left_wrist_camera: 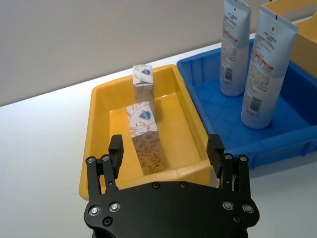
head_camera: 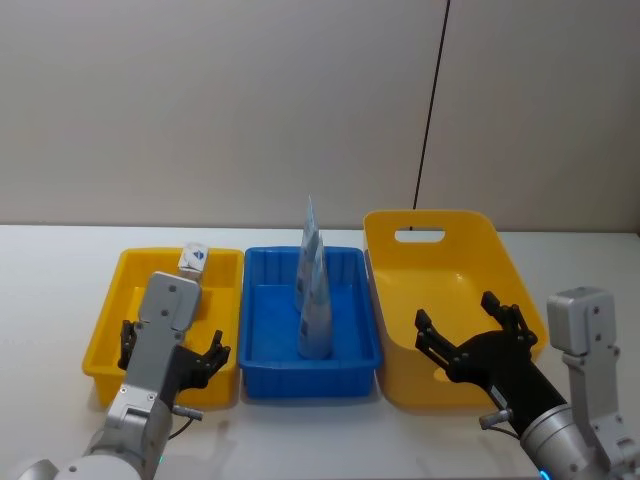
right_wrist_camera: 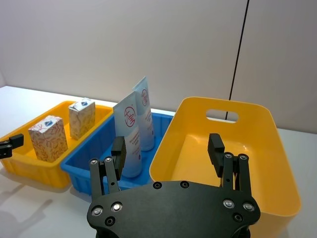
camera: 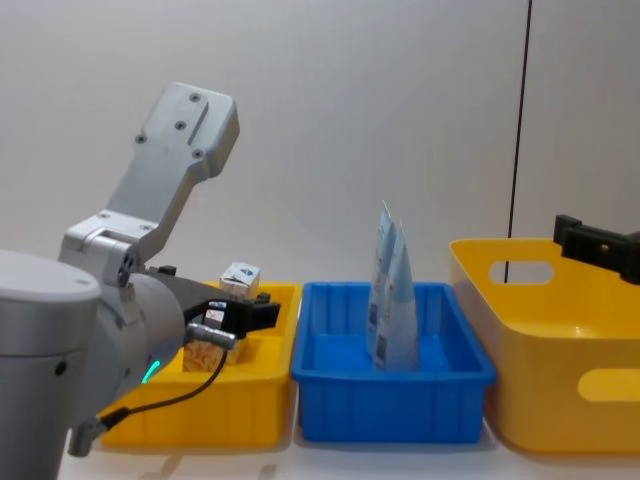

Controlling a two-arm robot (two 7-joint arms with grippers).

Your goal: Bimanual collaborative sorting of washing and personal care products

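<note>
Left gripper (left_wrist_camera: 165, 145) is spread wide and empty, hanging over the 6 o'clock rim of the small yellow bin (head_camera: 104, 335). Right gripper (right_wrist_camera: 167, 144) is also spread and empty, at the 6 o'clock side of the big yellow bin (head_camera: 470, 216).

Contents:
- Small yellow bin, at 9 o'clock of the blue bin (head_camera: 310, 381): two printed packs, both upright. The near pack (left_wrist_camera: 143, 136) sits mid-bin and the far pack (left_wrist_camera: 142, 82) at the 12 o'clock wall.
- Blue bin, in the middle: two pouches standing on their caps, one (left_wrist_camera: 265, 69) toward 6 o'clock and the other (left_wrist_camera: 235, 44) just behind it at 12 o'clock.
- Big yellow bin, at 3 o'clock: nothing in it.

Handling, as a guess:
- The packs look light, with thin card or paper walls that would dent under a hard squeeze. Take one across its narrow sides, near mid-height.
- The pouches look glossy and soft-bodied, likely slippery and tippy. Pinch the flat faces low down, near the stiffer cap end.
</note>
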